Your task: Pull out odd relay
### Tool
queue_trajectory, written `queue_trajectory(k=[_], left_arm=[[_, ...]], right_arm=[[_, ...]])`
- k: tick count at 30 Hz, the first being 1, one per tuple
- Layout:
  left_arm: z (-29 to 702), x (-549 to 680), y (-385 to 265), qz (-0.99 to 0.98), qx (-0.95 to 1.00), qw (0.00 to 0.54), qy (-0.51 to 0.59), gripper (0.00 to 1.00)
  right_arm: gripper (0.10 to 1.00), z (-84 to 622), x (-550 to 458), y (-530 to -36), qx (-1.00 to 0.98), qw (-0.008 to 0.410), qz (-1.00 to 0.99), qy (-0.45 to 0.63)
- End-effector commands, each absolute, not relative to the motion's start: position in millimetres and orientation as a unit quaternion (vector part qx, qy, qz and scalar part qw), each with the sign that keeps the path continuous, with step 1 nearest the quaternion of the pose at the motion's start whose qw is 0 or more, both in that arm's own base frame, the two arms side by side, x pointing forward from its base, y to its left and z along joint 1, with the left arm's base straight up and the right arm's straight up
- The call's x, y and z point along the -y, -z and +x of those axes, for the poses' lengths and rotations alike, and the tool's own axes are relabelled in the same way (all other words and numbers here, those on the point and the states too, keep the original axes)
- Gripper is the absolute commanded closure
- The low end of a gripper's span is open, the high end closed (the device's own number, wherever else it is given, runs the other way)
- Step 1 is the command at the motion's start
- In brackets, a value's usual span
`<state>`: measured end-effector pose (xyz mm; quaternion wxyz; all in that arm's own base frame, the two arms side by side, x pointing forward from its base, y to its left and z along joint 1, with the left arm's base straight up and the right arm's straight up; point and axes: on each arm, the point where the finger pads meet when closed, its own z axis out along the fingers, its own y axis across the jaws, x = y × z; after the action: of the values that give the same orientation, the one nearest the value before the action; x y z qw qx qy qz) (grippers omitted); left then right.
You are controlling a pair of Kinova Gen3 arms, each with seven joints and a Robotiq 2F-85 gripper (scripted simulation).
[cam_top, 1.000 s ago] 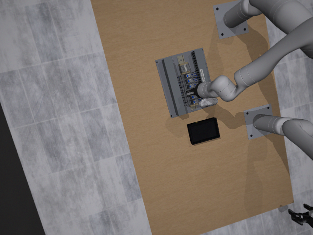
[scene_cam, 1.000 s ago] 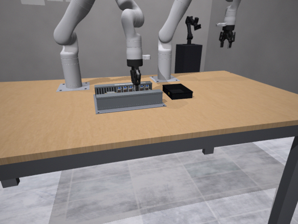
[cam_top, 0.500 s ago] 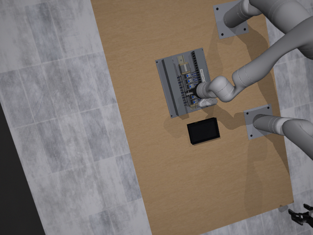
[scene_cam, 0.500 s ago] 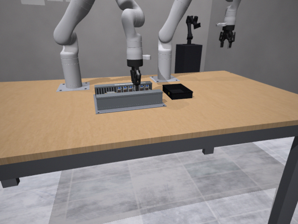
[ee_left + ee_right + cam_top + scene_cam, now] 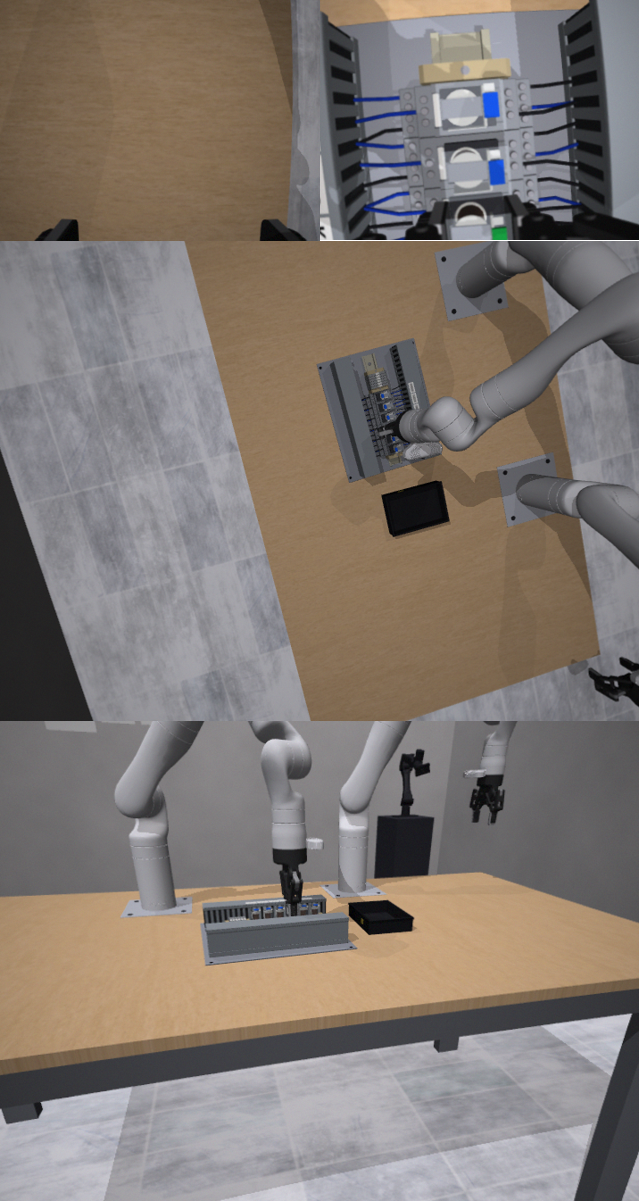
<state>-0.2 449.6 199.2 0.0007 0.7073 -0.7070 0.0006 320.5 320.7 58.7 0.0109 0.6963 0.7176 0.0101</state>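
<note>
Wooden table (image 5: 336,601) (image 5: 310,989) (image 5: 180,112) (image 5: 454,9) beneath; green-button relay (image 5: 470,230) clamped in right tool (image 5: 385,432) (image 5: 293,906) (image 5: 477,216).

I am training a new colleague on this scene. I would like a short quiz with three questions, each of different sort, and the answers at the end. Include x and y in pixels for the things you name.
1. Multiple choice. The right gripper (image 5: 385,432) (image 5: 293,909) (image 5: 477,216) is closed on a relay (image 5: 470,233). Which color is its button?
A) blue
B) green
C) red

2. True or false. The left gripper (image 5: 608,667) (image 5: 484,817) (image 5: 169,229) is shut on another relay.

3. Fill in the missing word. The black parts tray (image 5: 385,514) (image 5: 387,926) stands on the ____, beside the relay panel (image 5: 330,395) (image 5: 278,940).

Key: 1. B; 2. false; 3. table
</note>
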Motion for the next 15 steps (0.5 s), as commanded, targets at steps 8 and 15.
queue_trajectory(k=[8, 15], left_arm=[[-0.2, -450.0, -200.0, 0.707, 0.707, 0.0, 0.0, 0.001], [-0.2, -450.0, -200.0, 0.707, 0.707, 0.0, 0.0, 0.001]], right_arm=[[1.0, 321.2, -321.1, -59.5, -0.718, 0.007, 0.696, -0.007], [1.0, 321.6, -321.2, -59.6, -0.718, 0.002, 0.696, -0.002]])
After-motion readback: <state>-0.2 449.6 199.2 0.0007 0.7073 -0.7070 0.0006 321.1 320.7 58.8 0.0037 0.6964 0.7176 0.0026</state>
